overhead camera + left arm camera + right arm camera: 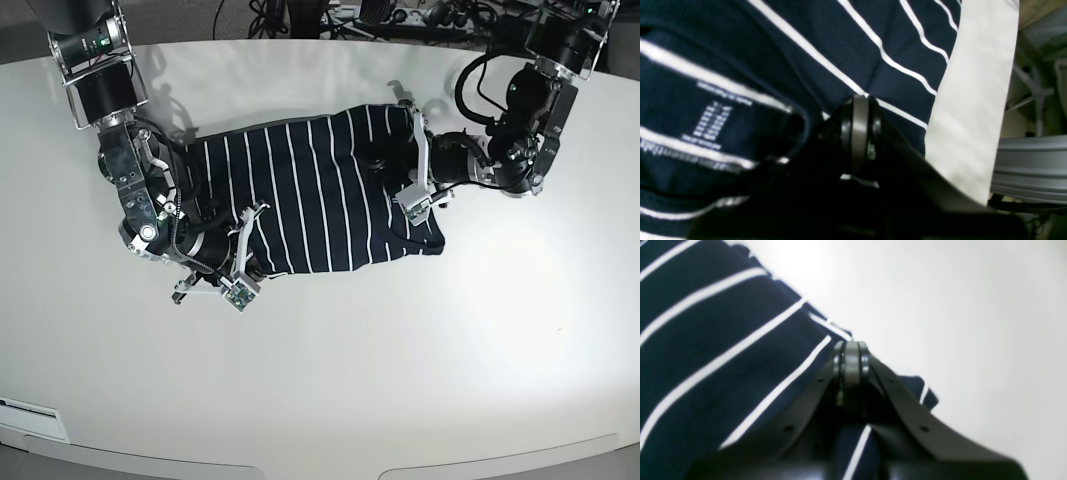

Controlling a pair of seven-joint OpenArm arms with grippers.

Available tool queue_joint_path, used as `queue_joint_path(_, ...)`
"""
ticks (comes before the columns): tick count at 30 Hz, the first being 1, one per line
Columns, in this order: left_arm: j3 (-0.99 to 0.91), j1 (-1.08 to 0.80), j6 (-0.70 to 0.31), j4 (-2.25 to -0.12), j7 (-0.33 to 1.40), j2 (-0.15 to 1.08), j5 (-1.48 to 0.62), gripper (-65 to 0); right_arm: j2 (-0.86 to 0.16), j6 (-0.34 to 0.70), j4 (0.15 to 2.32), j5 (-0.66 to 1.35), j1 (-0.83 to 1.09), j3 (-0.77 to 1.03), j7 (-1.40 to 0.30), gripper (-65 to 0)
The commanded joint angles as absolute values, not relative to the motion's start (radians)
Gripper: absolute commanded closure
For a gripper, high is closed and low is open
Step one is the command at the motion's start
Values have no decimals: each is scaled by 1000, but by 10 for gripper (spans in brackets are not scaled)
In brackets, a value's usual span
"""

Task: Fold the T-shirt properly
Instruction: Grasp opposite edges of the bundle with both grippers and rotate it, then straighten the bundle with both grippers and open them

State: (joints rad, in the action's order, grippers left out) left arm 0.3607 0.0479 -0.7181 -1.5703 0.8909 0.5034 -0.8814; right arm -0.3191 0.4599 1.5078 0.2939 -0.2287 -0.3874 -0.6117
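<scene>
The T-shirt (310,200), dark navy with thin white stripes, is held up, stretched between my grippers, over the middle of the white table (350,380). My left gripper (400,165) is at its right side, by the neck. In the left wrist view that gripper (858,100) is shut on the T-shirt (873,50), with the printed neck label (713,123) just to its left. My right gripper (250,255) is at the shirt's lower left edge. In the right wrist view the gripper (850,343) is shut on the T-shirt (723,356) at its border, and a striped fold runs between the fingers.
Bare white table (957,306) surrounds the shirt on every side. Cables and equipment (340,15) lie beyond the far edge. The left wrist view shows the table's edge (973,100) with a grey metal rail (1030,166) past it.
</scene>
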Motion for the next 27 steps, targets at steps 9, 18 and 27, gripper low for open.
queue_joint_path(9,364,141,-679,-1567,816,536,-579,0,-385,317,1671,252,-48,-379,-656,0)
queue_joint_path(18,364,217,-442,-1567,654,537,-403,0,-382,128,1911,144,183,-379,-704,0)
queue_joint_path(27,364,217,-429,-1566,522,439,-392,0,-266,78,2008,92,355,-379,-707,0)
